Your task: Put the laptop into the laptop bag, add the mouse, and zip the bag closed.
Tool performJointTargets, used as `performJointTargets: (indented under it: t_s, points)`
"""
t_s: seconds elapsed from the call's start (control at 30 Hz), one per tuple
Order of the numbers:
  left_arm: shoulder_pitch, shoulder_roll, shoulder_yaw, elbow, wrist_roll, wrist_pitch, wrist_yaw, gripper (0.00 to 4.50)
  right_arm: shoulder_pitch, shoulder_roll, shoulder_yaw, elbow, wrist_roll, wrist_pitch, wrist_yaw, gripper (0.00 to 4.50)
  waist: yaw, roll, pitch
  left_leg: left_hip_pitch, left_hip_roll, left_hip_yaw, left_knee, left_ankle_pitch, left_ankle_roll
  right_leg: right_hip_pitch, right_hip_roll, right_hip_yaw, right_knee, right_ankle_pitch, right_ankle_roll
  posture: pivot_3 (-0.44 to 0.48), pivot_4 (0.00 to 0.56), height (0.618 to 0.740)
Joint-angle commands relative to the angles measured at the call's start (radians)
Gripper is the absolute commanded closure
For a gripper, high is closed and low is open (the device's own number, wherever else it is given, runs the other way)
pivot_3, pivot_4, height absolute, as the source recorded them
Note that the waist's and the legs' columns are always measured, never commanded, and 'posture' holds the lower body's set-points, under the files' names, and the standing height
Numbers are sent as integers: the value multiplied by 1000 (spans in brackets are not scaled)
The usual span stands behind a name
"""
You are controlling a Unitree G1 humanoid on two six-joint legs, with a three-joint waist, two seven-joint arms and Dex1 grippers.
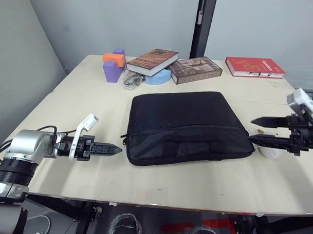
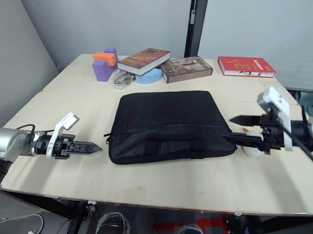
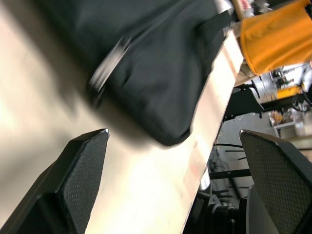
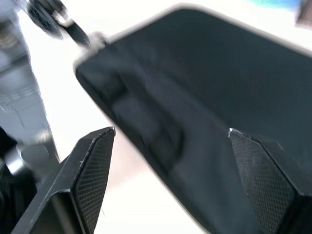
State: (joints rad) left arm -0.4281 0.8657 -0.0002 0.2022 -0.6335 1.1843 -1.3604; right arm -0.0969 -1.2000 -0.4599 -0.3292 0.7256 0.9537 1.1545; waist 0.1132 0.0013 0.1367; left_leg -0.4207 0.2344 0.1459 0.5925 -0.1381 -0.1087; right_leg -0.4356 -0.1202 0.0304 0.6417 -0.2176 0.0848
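The black laptop bag (image 1: 187, 123) lies flat in the middle of the table, handles and front pocket toward me. The laptop is hidden. A small white mouse (image 1: 269, 153) rests on the table just off the bag's right end, partly covered by my right gripper (image 1: 253, 129). That gripper is open, its fingers pointing at the bag's right edge, one above the other. My left gripper (image 1: 119, 149) hovers low over the table just short of the bag's front left corner. It stands open in the left wrist view, with the bag (image 3: 161, 73) ahead of its fingers.
Along the back of the table lie two brown books (image 1: 152, 61), a red book (image 1: 254, 67), purple and orange foam blocks (image 1: 113, 64), a blue piece (image 1: 159, 77) and a small metal bunch (image 1: 131, 81). The table's front edge (image 1: 159, 199) is close below the bag.
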Motion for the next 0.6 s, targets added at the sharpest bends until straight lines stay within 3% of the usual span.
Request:
performJointTargets:
  t_s: [0.03,0.2,0.4,0.6]
  points:
    - [-32,-67,-14,32,-7,40,71,5,11,7,27,19,-49,-54,-21,578,1,0,0,0,0,-1,1,0,0,1,0,0,0,0,0,0,150,725]
    - [-65,-154,-13,67,-16,80,134,5,29,11,-68,-68,43,-17,28,578,2,1,0,0,-1,-1,3,0,0,1,-1,0,3,0,0,0,150,725]
    - [-105,-246,-24,97,-13,89,195,5,-85,23,-175,-173,319,93,-23,578,6,0,-1,1,-1,-1,5,1,3,2,-1,0,5,0,0,0,150,725]
    - [-141,-267,-29,157,19,38,239,1887,-91,23,-164,-194,361,105,-92,578,20,0,-1,0,-1,-2,8,1,3,3,-1,0,5,0,0,0,150,725]
